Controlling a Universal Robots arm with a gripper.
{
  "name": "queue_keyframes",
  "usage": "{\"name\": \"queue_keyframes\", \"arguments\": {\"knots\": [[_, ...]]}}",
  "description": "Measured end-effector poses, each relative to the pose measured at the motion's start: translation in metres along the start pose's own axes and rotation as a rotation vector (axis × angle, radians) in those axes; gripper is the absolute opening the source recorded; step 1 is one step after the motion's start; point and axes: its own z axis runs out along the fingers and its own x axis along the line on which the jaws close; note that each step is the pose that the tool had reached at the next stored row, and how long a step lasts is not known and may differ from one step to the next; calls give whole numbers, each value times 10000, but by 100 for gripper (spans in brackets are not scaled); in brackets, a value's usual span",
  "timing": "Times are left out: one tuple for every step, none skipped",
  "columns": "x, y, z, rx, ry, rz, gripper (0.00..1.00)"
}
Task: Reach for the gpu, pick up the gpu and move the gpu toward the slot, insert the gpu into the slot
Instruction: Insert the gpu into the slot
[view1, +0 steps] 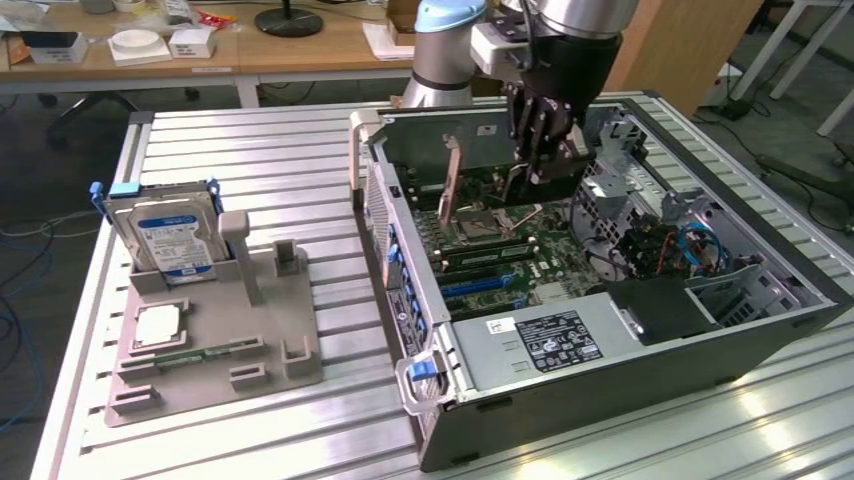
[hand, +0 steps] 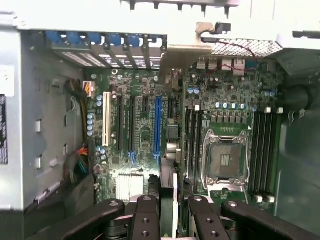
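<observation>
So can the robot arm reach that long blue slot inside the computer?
Probably yes. The computer case lies open, nothing covers the blue slot, and the fingers, gripping the gpu, hang close to it.

Nothing here can actually be read. Well away from the gripper (view1: 541, 172), on the exterior view's left, the hard drive (view1: 163, 215) carries a blue-and-white label (view1: 171, 245) with print too fine to make out. Closer to the gripper, inside the computer case (view1: 801, 290), the power supply (view1: 487, 358) bears a black label (view1: 551, 341) with white lines and a small white sticker (view1: 497, 325) just beside it, both illegible. The graphics card (hand: 169, 200) clamped in the gripper shows its edge, with no legible marking.
</observation>
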Motion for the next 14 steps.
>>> {"name": "queue_keyframes", "arguments": {"knots": [[0,2,18,1,6,73,27],[0,4,34,2,10,98,27],[0,6,38,1,10,101,27],[0,7,38,1,12,100,27],[1,7,39,0,13,99,27],[1,7,46,2,9,99,27],[1,7,59,2,8,99,27],[1,9,73,2,8,101,27],[1,9,87,2,9,101,27],[1,10,99,1,10,101,27],[1,11,108,2,9,101,27],[1,12,118,1,9,101,27],[1,14,129,1,9,102,27],[1,20,139,2,8,104,27]]}}
